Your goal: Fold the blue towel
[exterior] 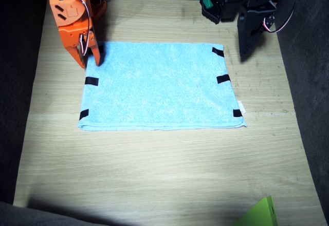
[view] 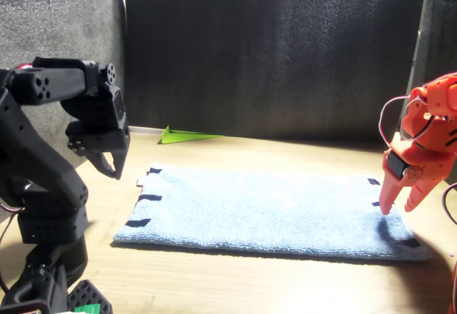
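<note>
The blue towel [exterior: 159, 85] [view: 271, 210] lies flat on the wooden table, with black tape marks on both short edges and a small white tag [exterior: 241, 108] at one near corner. My orange right gripper [exterior: 90, 60] [view: 401, 205] points down at the towel's far corner, open, its fingertips at or just above the cloth with nothing pinched between them. My black left gripper [exterior: 248, 43] [view: 112, 169] hangs above the table just beyond the opposite far corner. Its jaws stand slightly apart and hold nothing.
A bright green pointed flat piece [exterior: 259, 213] [view: 189, 136] lies at the table's edge on the side away from the arms. Dark cloth surrounds the table [exterior: 154, 174]. Cables and the arm bases crowd the edge behind the towel.
</note>
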Motion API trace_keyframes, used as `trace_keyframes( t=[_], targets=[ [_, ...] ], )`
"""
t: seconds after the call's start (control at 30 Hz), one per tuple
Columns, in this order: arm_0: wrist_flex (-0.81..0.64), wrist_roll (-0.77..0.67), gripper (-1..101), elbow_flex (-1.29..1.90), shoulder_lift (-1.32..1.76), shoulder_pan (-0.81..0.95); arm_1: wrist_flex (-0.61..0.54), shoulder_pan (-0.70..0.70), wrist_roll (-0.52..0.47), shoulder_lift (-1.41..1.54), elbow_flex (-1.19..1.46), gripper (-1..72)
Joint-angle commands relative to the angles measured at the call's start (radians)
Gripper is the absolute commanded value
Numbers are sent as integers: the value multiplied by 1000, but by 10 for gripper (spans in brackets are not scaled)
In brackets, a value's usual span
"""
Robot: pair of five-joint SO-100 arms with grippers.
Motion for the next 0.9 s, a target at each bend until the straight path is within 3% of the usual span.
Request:
trace_keyframes(
  t=[0.0,0.2,0.87],
  targets=[
    [-3,21,-3,-20,3,26,-15,-5,8,63,14,238],
    [-3,23,-3,-20,14,26,-25,-6,-9,77,23,198],
    [5,29,-3,18,66,23,-123,15,3,87,104,214]
  ],
)
